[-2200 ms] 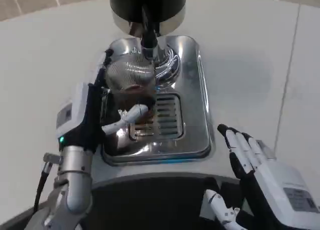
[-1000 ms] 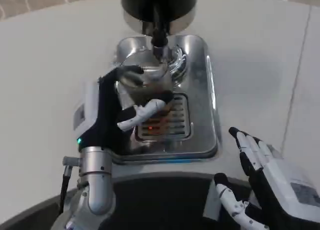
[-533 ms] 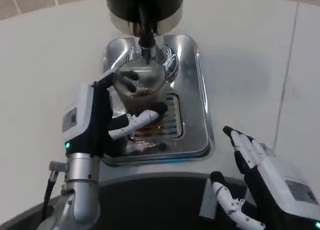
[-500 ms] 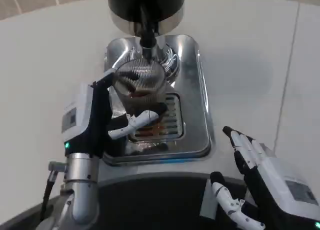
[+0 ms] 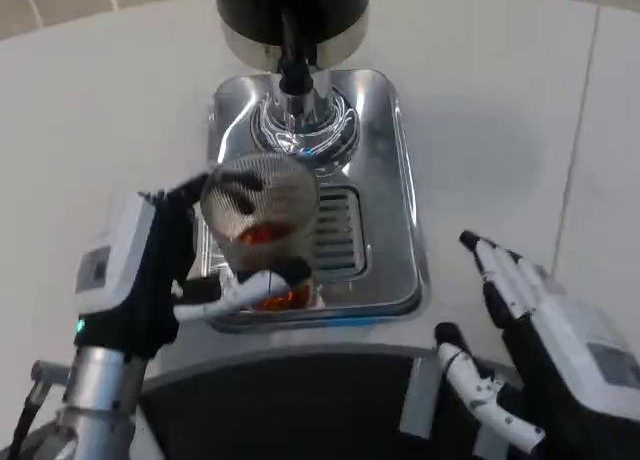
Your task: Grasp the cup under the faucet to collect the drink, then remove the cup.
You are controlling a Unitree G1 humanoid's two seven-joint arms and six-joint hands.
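While the left hand grips it from the left side, with fingers wrapped round its wall, the cup sits over the front left part of the drip tray, clear of the faucet and nearer the camera than the spout

Cup: clear, ribbed or meshed in look, wide round rim facing up, reddish-orange drink in the bottom. One white finger crosses its lower front; dark fingertips show at the upper left of the rim

Drip tray: polished chrome, rounded rectangle, slotted grille to the right of the cup, a round chrome base ring beneath the faucet at the back

Faucet: black spout descending from a black cylindrical body at the top edge

Right hand: well apart from the machine, at lower right above the white table, fingers extended and spread, holding nothing

Table edge: dark curved band along the bottom
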